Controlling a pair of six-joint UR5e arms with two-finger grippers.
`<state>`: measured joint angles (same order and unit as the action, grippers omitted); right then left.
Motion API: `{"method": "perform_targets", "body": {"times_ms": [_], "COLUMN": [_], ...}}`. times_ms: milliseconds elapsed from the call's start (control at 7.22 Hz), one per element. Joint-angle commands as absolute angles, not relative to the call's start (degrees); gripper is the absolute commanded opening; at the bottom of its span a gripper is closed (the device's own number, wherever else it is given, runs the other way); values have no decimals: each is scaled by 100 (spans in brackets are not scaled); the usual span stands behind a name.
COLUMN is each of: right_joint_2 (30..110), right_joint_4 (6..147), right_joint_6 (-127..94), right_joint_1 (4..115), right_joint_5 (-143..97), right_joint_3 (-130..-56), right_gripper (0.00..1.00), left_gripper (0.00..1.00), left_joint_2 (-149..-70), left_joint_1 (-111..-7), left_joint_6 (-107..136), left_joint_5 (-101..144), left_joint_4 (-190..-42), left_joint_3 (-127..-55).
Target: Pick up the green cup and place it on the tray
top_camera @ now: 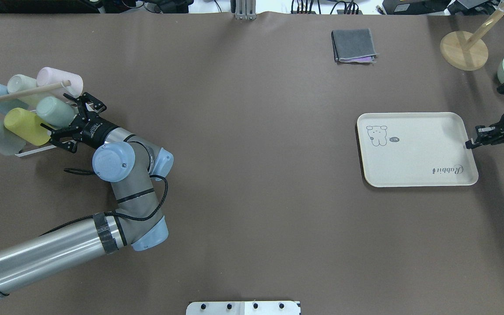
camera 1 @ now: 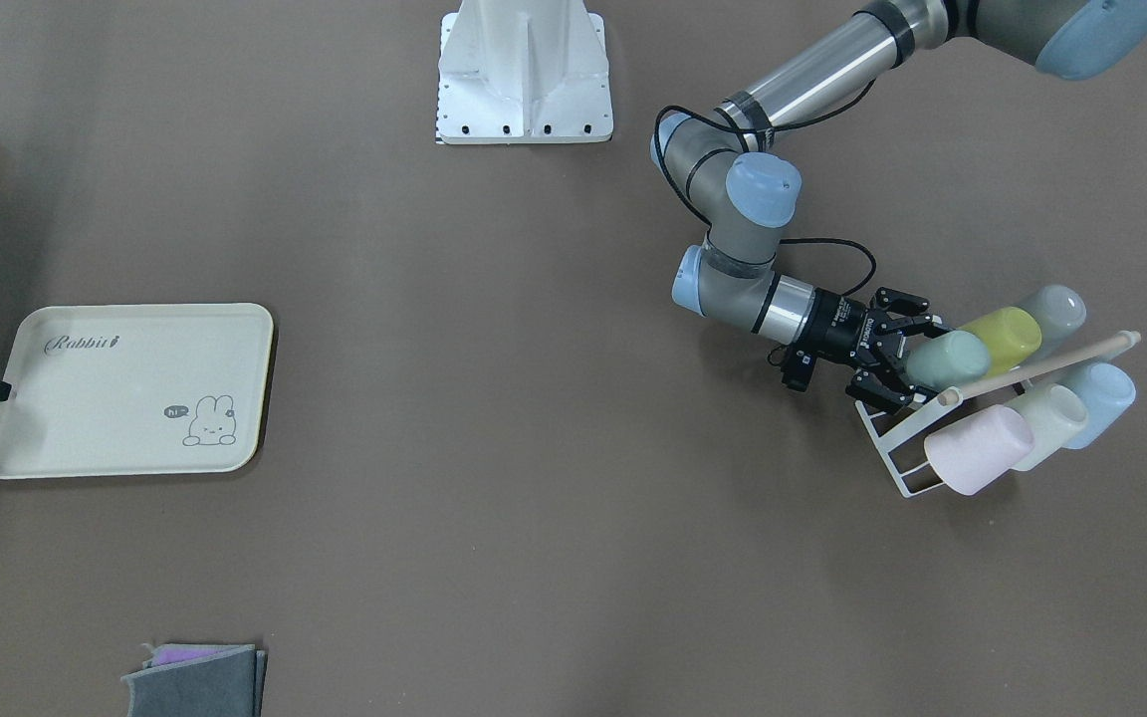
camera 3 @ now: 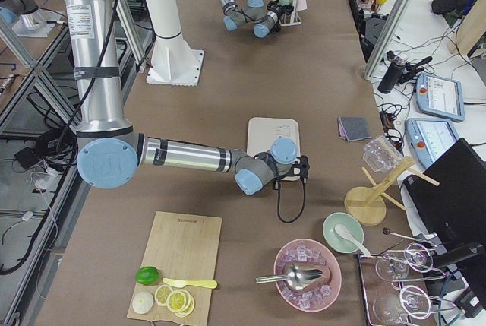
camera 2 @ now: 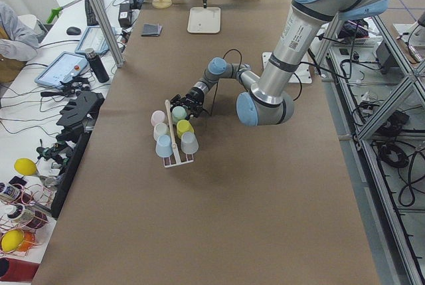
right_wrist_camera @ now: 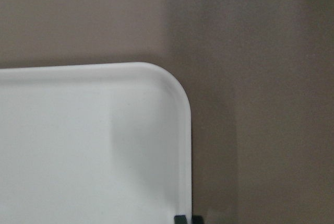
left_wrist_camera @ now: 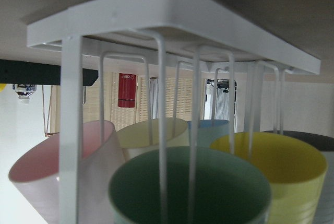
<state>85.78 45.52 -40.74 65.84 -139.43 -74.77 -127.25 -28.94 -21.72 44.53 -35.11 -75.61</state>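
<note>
Overhead view. The brown tabletop (top_camera: 252,197) carries everything. The left arm (top_camera: 50,249) enters at 8 o'clock and reaches toward 10 o'clock. The cream tray (top_camera: 414,162) lies flat at 3 o'clock, well apart from the cups. A white wire rack (camera 1: 890,445) with a wooden rod (camera 1: 1041,366) stands at 9 o'clock and holds six cups on its prongs.

The green cup (camera 1: 947,360) hangs on the rack at the end nearest the arm, just beside the yellow-green cup (camera 1: 1004,334) and across the rod from the pink cup (camera 1: 977,450). The left hand (camera 1: 914,360) has its fingers spread, one on either side of the green cup's closed end. The right hand (top_camera: 470,143) sits at the tray's 3 o'clock edge, its fingers pinched on the rim.
</note>
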Motion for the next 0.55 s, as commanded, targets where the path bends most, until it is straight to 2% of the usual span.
{"method": "perform_targets", "body": {"times_ms": [0, 139, 416], "right_joint_2": [8430, 8350, 7974], "right_joint_4": [4527, 4518, 4544], "right_joint_6": [-4052, -4060, -4226], "right_joint_1": [6819, 6933, 6996], "right_joint_5": [-14359, -14596, -14739], "right_joint_3": [-7471, -7471, -7392], "right_gripper": [0, 0, 0], "left_gripper": [95, 94, 85], "left_joint_2": [-12691, -12683, -12665], "left_joint_1": [-2918, -2918, -2909], "left_joint_6": [-2171, -2171, -2171], "left_joint_5": [4421, 4421, 4430], "left_joint_4": [-3533, -3542, -3568], "left_joint_3": [-7559, -7559, -7550]}}
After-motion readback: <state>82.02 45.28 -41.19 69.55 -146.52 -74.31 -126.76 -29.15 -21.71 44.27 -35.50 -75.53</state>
